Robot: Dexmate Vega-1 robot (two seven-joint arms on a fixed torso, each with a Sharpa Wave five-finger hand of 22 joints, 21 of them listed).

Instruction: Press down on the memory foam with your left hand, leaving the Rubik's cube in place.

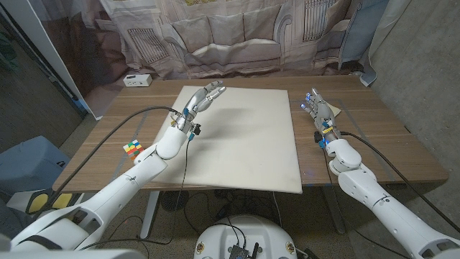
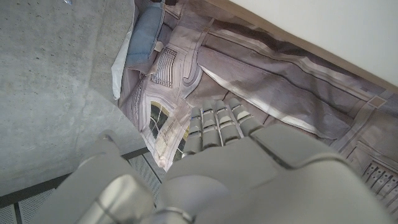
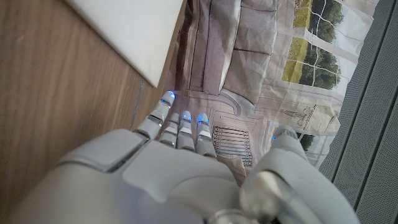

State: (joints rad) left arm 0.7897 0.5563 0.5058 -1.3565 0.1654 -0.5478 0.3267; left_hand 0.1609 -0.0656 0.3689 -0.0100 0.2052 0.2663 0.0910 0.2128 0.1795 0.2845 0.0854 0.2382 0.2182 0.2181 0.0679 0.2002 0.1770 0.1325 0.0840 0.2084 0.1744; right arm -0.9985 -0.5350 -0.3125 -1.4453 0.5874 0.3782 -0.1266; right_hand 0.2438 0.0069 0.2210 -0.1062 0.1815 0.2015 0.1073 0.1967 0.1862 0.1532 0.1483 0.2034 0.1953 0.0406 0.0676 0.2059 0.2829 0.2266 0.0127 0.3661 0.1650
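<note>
Wooden counter (image 1: 402,151) under you carries the white memory foam (image 1: 241,137) at its middle, with a printed sofa backdrop (image 1: 237,36) behind. Your left hand (image 1: 203,98) hangs over the foam's far left corner, fingers apart and extended, holding nothing; it does not touch the pad. The foam lies directly beneath and to the right of it, so the press goes straight down. The Rubik's cube (image 1: 131,148) sits off the foam beside your left forearm, well clear. Your right hand (image 1: 319,109) waits with fingers apart, right of the foam.
</note>
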